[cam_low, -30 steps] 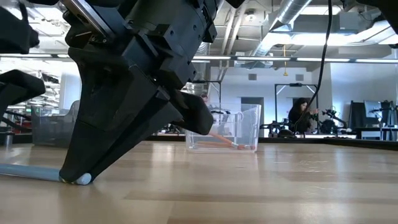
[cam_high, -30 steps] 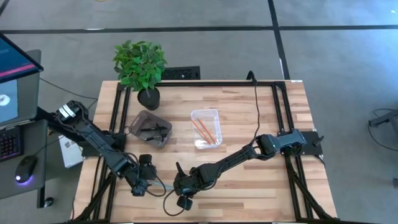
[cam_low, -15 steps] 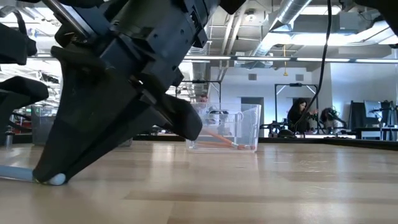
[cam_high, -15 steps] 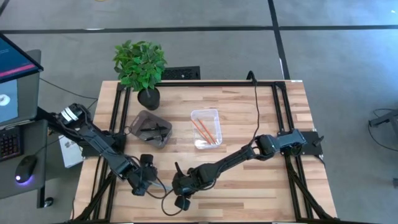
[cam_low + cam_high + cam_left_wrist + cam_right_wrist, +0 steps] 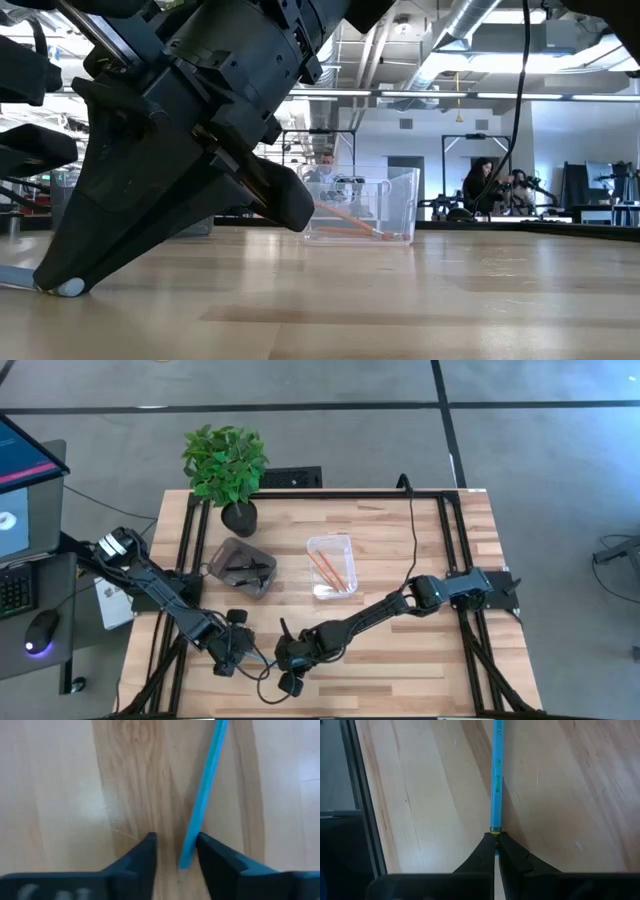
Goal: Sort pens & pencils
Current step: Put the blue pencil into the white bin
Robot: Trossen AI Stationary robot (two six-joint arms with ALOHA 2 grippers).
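Note:
The light blue pencil (image 5: 496, 780) lies on the wooden table near its front edge, between my two grippers. My right gripper (image 5: 495, 836) is shut on one end of it; the gripper also shows low over the table in the low view (image 5: 62, 288). My left gripper (image 5: 175, 850) is open, and the pencil's other end (image 5: 186, 860) lies between its fingers. Two orange pencils (image 5: 330, 570) lie in the clear tray (image 5: 330, 541). The black pens (image 5: 245, 568) lie in the grey tray (image 5: 225, 550). My right gripper pinches the pencil's end (image 5: 495, 826) between its two fingertips. The fingers lie along the pencil, slanting down from the table's right. The pencil lies flat on the table, pointing away toward the left gripper. Whether my left gripper touches the pencil, I cannot tell.
A potted plant (image 5: 226, 465) stands at the table's far left corner. Black frame rails (image 5: 195, 540) run along the table's left and right sides. A person (image 5: 487, 185) shows in the room far behind the table.
My right gripper has gone toward the table's left edge, staying low and shut on the blue pencil. The pencil has slid along the table with it, toward the left gripper.

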